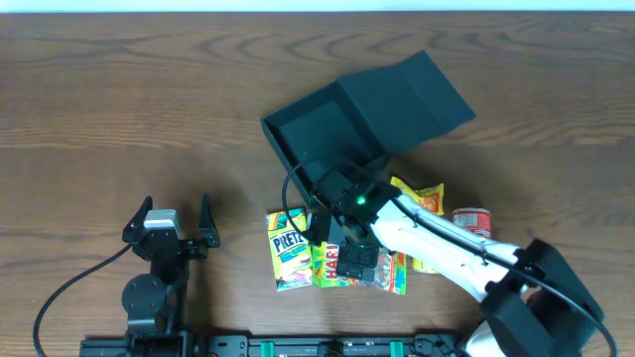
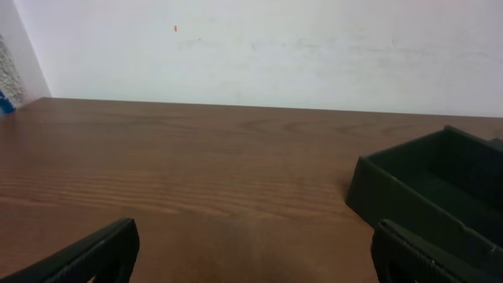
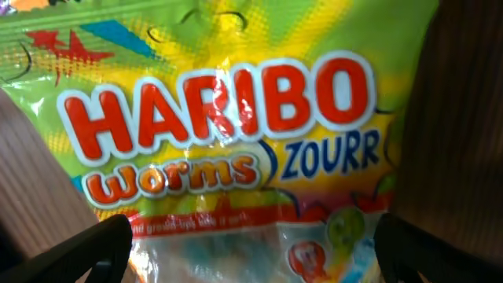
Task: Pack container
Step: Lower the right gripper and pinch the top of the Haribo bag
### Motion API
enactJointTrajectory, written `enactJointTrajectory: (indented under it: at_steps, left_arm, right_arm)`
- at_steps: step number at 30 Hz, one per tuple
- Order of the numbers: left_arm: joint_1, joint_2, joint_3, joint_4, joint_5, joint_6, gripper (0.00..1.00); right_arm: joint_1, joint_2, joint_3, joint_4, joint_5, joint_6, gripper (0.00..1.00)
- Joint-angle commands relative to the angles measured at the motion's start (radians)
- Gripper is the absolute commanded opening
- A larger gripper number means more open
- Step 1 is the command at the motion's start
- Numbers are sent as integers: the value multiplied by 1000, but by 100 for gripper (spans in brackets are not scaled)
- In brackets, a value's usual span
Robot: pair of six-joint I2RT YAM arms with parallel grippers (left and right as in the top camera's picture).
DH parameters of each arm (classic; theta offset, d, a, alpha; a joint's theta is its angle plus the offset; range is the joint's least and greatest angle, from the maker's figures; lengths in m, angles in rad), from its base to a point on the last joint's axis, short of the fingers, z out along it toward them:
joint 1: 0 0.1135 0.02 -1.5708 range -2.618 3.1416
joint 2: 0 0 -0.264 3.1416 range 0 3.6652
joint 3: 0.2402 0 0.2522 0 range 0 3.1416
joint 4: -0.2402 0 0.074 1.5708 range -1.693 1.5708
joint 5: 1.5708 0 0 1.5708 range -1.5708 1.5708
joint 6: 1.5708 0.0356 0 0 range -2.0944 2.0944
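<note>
Two arms share a wide wooden table (image 1: 119,99). The container (image 1: 327,129), a dark teal-grey square box, sits at the middle of the table toward the far edge, turned at an angle. Its flat lid (image 1: 417,94) is thrown back on its hinge to the far right, and what can be seen of the inside is bare. The left wrist camera catches one corner of its wall on the right.

The right arm (image 1: 446,243) reaches in from the near right corner to the snacks just in front of the box. The right end effector (image 3: 251,244) hangs close above the Haribo Worms packet (image 3: 236,118) with its fingers spread wide to either side. Whether they touch the packet cannot be told. The left end effector (image 1: 175,214) sits at the near left, well apart from everything, fingers likewise spread and holding nothing.

Just left of the Haribo bag lies a Pretz packet (image 1: 290,248), the two touching or overlapping. A yellow packet (image 1: 422,198) shows partly under the arm. Beside it on the right is a small red-and-white tub (image 1: 473,220).
</note>
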Motion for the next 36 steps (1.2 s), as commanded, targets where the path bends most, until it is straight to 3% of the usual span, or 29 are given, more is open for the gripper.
enactJointTrajectory:
  at_steps: [1, 22, 36]
  left_arm:
    - [5, -6, -9, -56, 0, -4, 95]
    - [5, -6, -9, -56, 0, -4, 95]
    - [5, -6, -9, -56, 0, -4, 95]
  right_arm:
    - [8, -16, -44, 5, -32, -33, 99]
    - [-16, -15, -95, 62, -61, -68, 96]
    - [-16, -14, -132, 114, -56, -68, 82]
